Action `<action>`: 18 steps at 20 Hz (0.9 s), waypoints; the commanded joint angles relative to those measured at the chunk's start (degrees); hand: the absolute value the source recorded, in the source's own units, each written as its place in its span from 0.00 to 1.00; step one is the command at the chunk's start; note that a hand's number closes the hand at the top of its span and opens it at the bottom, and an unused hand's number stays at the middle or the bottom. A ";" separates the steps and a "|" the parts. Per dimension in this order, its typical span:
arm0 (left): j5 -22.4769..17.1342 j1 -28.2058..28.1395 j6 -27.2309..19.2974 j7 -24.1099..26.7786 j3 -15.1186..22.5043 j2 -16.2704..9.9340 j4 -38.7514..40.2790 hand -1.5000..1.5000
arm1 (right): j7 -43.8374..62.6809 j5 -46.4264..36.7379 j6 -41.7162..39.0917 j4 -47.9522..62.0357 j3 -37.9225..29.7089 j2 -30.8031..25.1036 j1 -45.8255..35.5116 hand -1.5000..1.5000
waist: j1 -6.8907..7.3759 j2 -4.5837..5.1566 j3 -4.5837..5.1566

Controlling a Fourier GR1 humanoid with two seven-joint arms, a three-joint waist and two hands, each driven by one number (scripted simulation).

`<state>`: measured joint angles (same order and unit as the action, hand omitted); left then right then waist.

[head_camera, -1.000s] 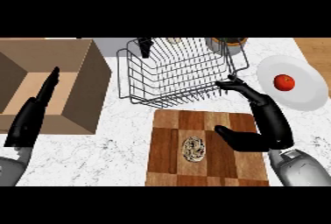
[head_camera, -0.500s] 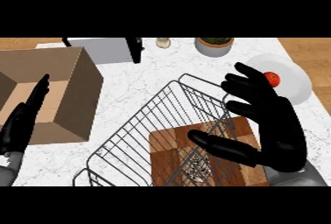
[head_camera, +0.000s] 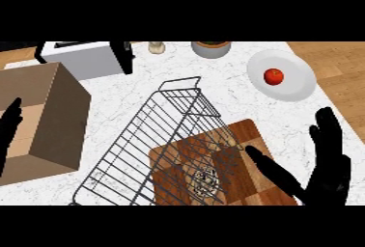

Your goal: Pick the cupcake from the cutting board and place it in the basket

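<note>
The wire basket lies tipped over across the counter, its far end covering the left part of the wooden cutting board. The cupcake sits on the board and shows through the basket's wires. My right hand stands at the board's right side, fingers straight and thumb stretched toward the board, holding nothing. My left hand shows at the left edge over the cardboard box, fingers straight and up.
A cardboard box stands at the left. A toaster is at the back left. A white plate with a red apple lies at the back right. A shaker and a pot stand at the back.
The basket has tipped and slid toward me over the board. My right hand has drawn back to the board's right side, lower in view. The view has shifted.
</note>
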<state>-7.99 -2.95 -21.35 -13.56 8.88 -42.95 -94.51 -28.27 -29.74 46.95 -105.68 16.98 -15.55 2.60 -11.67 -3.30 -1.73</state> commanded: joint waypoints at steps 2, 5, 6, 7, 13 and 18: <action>-1.15 -5.78 -0.52 -3.12 1.20 1.91 3.57 0.50 | -1.16 -10.74 2.79 3.46 4.63 -1.72 15.67 0.00 | -0.30 2.27 2.58; -1.30 -6.24 -0.62 -4.37 1.15 2.06 1.91 0.50 | -2.74 -17.47 6.11 3.40 7.33 -1.05 23.37 0.00 | -0.11 2.32 2.47; -1.41 -7.15 -0.40 -4.46 1.30 2.07 1.31 0.50 | -3.08 -19.48 7.74 2.91 8.28 0.09 25.48 0.00 | 0.59 2.12 2.46; -1.12 -7.23 -0.69 -4.82 1.21 2.10 1.63 0.50 | -3.29 -21.42 8.98 3.40 8.43 0.24 28.47 0.00 | 0.16 2.42 2.44; -0.67 -8.85 -0.55 -4.65 1.75 2.90 -0.25 0.50 | -4.10 -31.58 18.77 3.28 11.95 7.94 42.64 0.00 | 2.04 2.72 2.23; 0.79 -7.68 -0.48 -5.39 3.64 4.05 -0.93 0.50 | -5.54 -39.05 24.70 5.08 15.45 14.71 51.17 0.00 | 4.09 3.38 2.04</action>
<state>-7.57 -6.81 -22.24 -17.25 8.03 -42.10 -101.83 -31.57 -63.25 63.11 -102.58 30.23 -5.41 47.75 -9.21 -1.43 -1.58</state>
